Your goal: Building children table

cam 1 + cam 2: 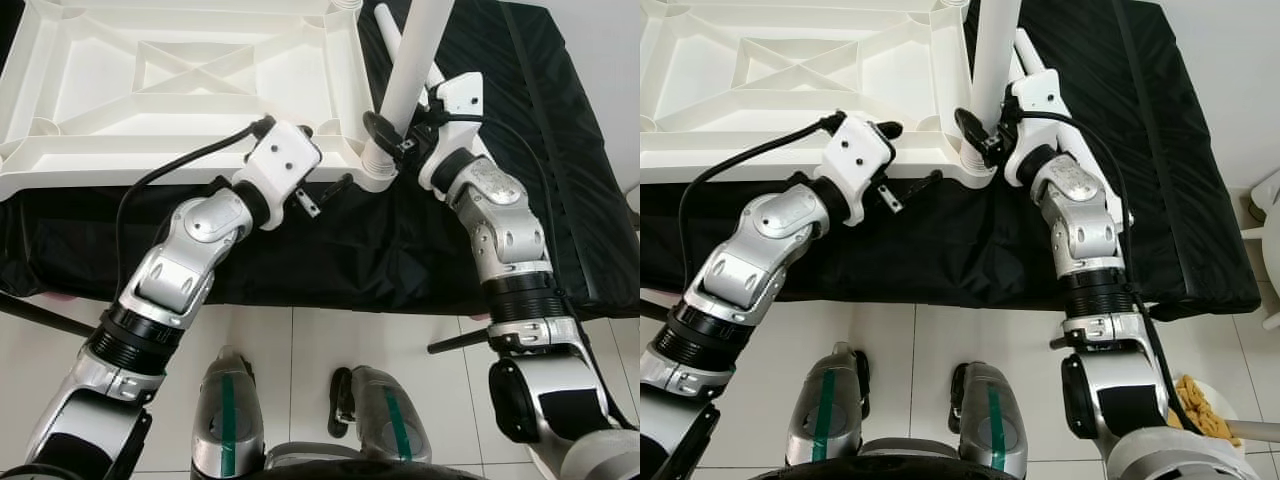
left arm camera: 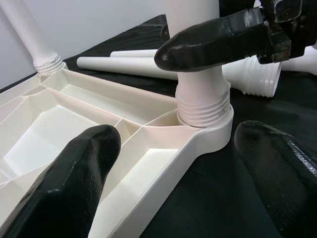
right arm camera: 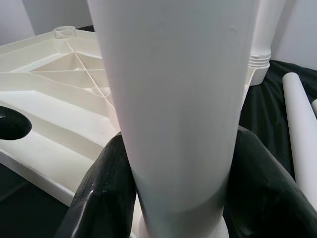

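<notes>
My right hand (image 1: 392,135) grips a leg (image 1: 415,60) standing in the tabletop's (image 1: 150,80) corner socket, centre frame. My left hand (image 1: 325,195) sits open beside it. Another leg looks fitted; spare legs (image 2: 124,67) remain on the bench (image 1: 400,250).

Bright, even daylight fills all four pictures, with soft, faint shadows and no hard glare; the white tabletop (image 1: 190,80) is nearly washed out against the black cloth (image 1: 400,240). The head views are sharp. In the wrist views the nearest black fingers (image 2: 74,183) and the white leg (image 3: 173,99) are softly out of focus.
</notes>
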Controlling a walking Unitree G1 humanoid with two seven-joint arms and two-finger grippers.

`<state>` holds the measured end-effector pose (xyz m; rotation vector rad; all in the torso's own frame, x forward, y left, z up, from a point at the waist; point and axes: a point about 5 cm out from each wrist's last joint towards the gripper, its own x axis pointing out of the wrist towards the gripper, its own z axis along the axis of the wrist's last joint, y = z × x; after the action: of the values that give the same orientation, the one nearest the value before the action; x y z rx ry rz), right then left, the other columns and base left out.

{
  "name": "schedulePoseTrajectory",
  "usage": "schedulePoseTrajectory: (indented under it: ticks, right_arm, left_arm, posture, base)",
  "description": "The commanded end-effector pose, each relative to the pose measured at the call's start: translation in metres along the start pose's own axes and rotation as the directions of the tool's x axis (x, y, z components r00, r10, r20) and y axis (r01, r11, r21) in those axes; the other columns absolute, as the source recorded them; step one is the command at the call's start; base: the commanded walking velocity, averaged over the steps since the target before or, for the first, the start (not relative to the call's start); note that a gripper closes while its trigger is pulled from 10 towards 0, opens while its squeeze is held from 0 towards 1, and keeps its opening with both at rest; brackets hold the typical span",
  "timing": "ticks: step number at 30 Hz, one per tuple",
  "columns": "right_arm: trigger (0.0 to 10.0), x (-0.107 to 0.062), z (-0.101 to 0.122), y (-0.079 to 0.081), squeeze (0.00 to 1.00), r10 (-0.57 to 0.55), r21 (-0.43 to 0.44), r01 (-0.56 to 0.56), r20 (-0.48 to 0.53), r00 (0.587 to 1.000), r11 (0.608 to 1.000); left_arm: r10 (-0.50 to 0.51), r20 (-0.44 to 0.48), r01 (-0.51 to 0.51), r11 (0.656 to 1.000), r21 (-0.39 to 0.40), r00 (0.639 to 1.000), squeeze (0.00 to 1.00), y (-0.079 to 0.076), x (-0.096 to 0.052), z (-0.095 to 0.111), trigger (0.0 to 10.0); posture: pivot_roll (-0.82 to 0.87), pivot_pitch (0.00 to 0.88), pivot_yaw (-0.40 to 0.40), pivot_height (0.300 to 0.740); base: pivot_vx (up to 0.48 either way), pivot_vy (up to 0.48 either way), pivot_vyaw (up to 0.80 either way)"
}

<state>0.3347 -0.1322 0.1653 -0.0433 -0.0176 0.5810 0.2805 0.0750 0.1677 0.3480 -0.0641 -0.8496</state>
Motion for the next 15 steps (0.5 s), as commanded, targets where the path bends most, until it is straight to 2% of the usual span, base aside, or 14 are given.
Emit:
schedulePoseTrajectory:
  ticks: [1, 5, 15]
  right_arm:
    - [10.0, -0.010, -0.040, -0.001, 0.00, -0.025, 0.160, 0.051, -0.160, 0.987, 0.986]
    - [10.0, -0.010, -0.042, -0.007, 0.00, -0.059, 0.208, 0.093, -0.166, 0.984, 0.974]
    - [10.0, -0.007, -0.042, -0.012, 0.00, -0.087, 0.251, 0.127, -0.166, 0.982, 0.960]
  left_arm:
    - [-0.016, -0.004, 0.016, 1.000, 0.011, 1.000, 0.00, -0.001, -0.001, 0.002, 10.0]
    - [-0.016, -0.003, 0.016, 1.000, 0.016, 1.000, 0.00, 0.000, -0.002, 0.003, 10.0]
    - [-0.018, 0.000, 0.018, 1.000, 0.021, 1.000, 0.00, 0.001, -0.002, 0.005, 10.0]
  posture:
    - [0.05, 0.068, -0.034, 0.740]
    - [0.05, 0.068, -0.029, 0.740]
    - [0.05, 0.069, -0.029, 0.740]
  base:
    - [0.000, 0.000, 0.00]
    - [0.000, 0.000, 0.00]
    - [0.000, 0.000, 0.00]
